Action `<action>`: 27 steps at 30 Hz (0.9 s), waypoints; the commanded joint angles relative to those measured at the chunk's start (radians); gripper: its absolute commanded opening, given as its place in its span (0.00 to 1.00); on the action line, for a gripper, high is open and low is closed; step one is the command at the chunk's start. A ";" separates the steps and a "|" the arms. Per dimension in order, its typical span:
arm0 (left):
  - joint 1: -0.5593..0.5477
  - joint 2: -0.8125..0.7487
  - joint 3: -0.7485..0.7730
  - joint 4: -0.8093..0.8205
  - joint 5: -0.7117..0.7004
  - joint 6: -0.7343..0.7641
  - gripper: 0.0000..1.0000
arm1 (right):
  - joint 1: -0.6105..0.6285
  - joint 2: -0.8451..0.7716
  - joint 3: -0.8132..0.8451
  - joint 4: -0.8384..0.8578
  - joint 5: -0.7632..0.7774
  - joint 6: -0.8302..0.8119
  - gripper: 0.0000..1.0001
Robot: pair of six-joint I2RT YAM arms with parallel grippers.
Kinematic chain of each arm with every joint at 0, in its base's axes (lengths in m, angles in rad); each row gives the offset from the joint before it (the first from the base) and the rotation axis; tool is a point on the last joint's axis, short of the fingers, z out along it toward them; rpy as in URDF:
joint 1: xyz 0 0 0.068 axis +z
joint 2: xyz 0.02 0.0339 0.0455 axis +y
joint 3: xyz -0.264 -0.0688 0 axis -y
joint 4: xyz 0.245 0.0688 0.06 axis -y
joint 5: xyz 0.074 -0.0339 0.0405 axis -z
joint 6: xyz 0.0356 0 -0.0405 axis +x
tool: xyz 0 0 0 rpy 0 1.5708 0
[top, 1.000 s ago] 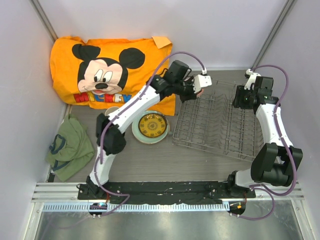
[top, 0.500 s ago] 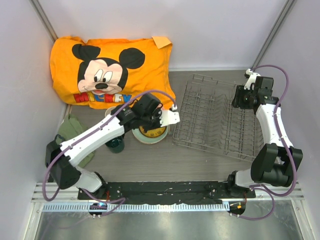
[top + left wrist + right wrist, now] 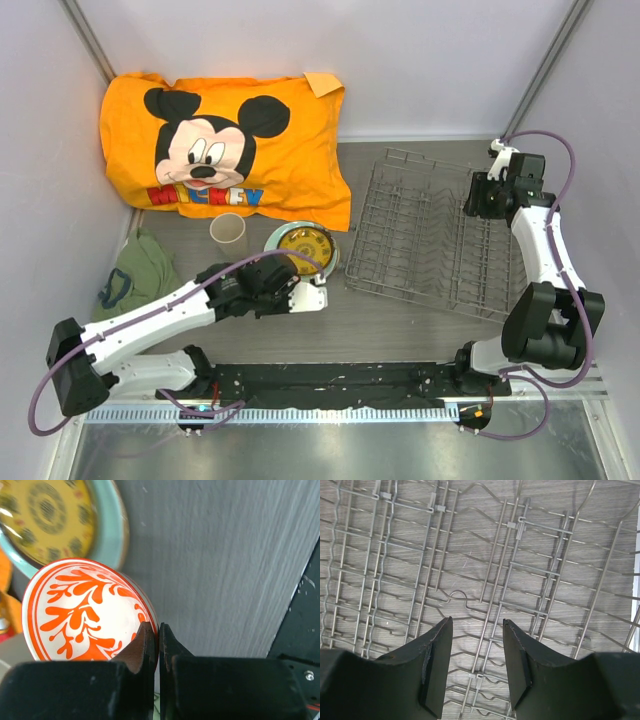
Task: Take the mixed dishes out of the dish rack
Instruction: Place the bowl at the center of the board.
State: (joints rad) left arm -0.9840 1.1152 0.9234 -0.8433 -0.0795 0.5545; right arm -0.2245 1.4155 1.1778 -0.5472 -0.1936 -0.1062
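My left gripper [image 3: 306, 297] is shut on the rim of the small red-orange patterned bowl [image 3: 85, 615], low over the table just in front of the pale-green plate with yellow-brown centre [image 3: 302, 248]. That plate also shows in the left wrist view [image 3: 55, 525]. The beige cup [image 3: 228, 230] stands upright left of the plate. The grey wire dish rack [image 3: 430, 235] holds no dishes that I can see. My right gripper [image 3: 478, 196] is open and empty over the rack's far right part, with the rack wires [image 3: 520, 555] below the gripper [image 3: 477, 625]. The teal mug and the floral plate are not visible.
An orange Mickey Mouse pillow [image 3: 225, 140] lies at the back left. A green cloth [image 3: 140, 285] lies at the left edge. The black base strip [image 3: 340, 378] runs along the near edge. White walls close in on three sides.
My left arm has swung from the rack's far left corner back and down past the plate to the near left of the table. The right arm has not moved.
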 commanded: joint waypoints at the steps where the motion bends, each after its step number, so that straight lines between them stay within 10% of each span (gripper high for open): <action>1: 0.004 -0.087 -0.087 0.075 0.013 0.001 0.00 | -0.001 0.008 -0.003 0.016 0.023 -0.013 0.49; 27: 0.002 -0.203 -0.377 0.378 0.170 -0.013 0.00 | -0.001 0.034 -0.009 0.016 0.052 -0.023 0.49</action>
State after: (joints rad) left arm -0.9817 0.9310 0.5457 -0.5880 0.0753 0.5312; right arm -0.2245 1.4578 1.1675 -0.5503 -0.1493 -0.1230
